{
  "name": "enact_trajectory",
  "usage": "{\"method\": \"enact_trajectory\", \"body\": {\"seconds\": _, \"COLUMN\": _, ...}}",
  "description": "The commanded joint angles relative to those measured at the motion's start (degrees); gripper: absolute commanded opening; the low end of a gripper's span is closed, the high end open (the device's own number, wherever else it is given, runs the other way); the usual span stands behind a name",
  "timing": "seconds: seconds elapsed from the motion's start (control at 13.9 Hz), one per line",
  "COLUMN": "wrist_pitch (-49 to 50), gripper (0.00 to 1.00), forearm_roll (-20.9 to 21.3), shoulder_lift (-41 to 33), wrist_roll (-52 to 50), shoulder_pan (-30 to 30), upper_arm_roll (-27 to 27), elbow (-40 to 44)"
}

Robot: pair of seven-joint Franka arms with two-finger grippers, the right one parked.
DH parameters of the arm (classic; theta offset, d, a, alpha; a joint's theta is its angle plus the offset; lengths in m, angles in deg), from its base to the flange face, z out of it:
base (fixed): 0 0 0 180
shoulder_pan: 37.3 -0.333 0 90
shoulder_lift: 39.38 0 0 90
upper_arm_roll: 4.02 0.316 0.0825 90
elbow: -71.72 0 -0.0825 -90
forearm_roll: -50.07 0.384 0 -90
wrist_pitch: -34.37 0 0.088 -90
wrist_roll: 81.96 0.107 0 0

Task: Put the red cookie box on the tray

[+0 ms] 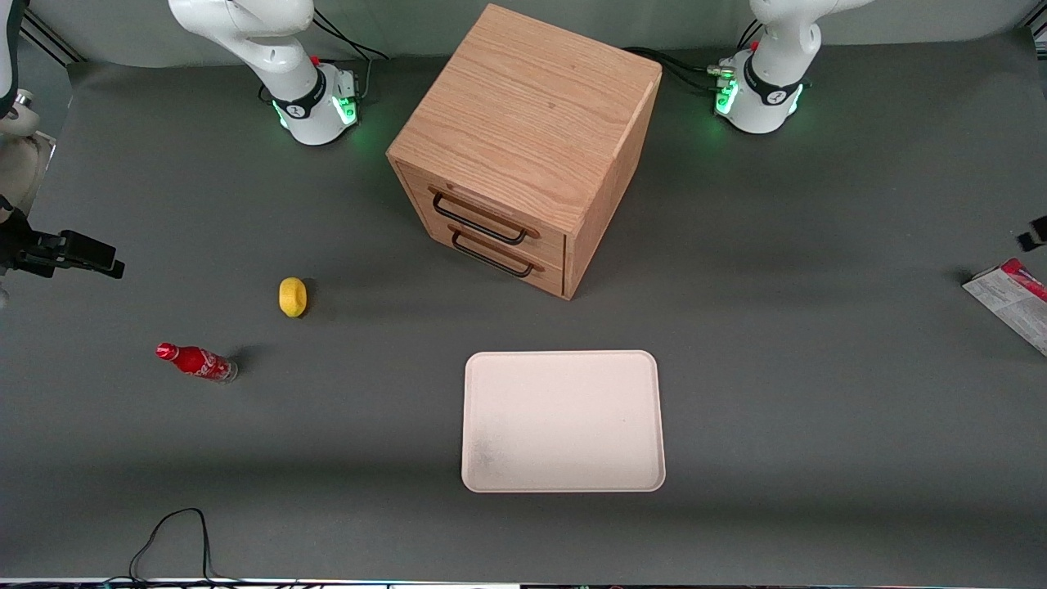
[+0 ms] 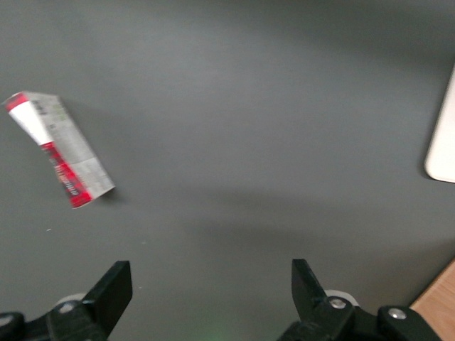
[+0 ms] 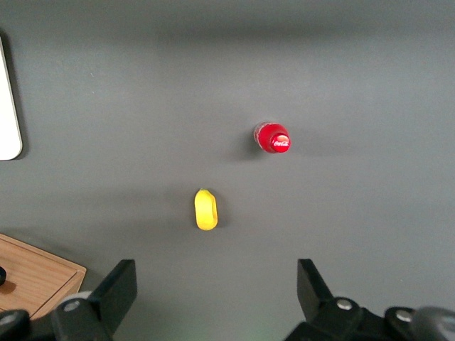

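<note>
The red cookie box lies flat on the grey mat toward the working arm's end of the table, cut off by the front view's edge. In the left wrist view the red cookie box shows its pale broad face and a red edge. My gripper hangs open above bare mat, well apart from the box, with nothing between its black fingers. In the front view only a dark bit of the gripper shows, just above the box. The cream-white tray rests mid-table, nearer the front camera than the cabinet; the tray's rim also shows from the wrist.
A wooden two-drawer cabinet stands mid-table, drawers shut; its corner shows beside the gripper. A yellow lemon and a small red soda bottle lie toward the parked arm's end. A black cable loops at the table's front edge.
</note>
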Motion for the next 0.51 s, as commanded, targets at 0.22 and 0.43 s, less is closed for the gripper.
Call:
{"method": "enact_trajectory", "body": {"seconds": 0.22, "wrist_pitch": -3.7, "gripper": 1.0, "forearm_roll": 2.6, "shoulder_lift": 5.4, "wrist_roll": 12.8, "shoulder_pan": -15.9, "upper_arm_roll": -0.7, "elbow": 2.6}}
{"method": "enact_trajectory", "body": {"seconds": 0.43, "wrist_pitch": -3.8, "gripper": 1.0, "forearm_roll": 2.8, "shoulder_lift": 11.6, "wrist_roll": 25.8, "shoulder_pan": -22.3, "upper_arm_roll": -0.6, "elbow": 9.8}}
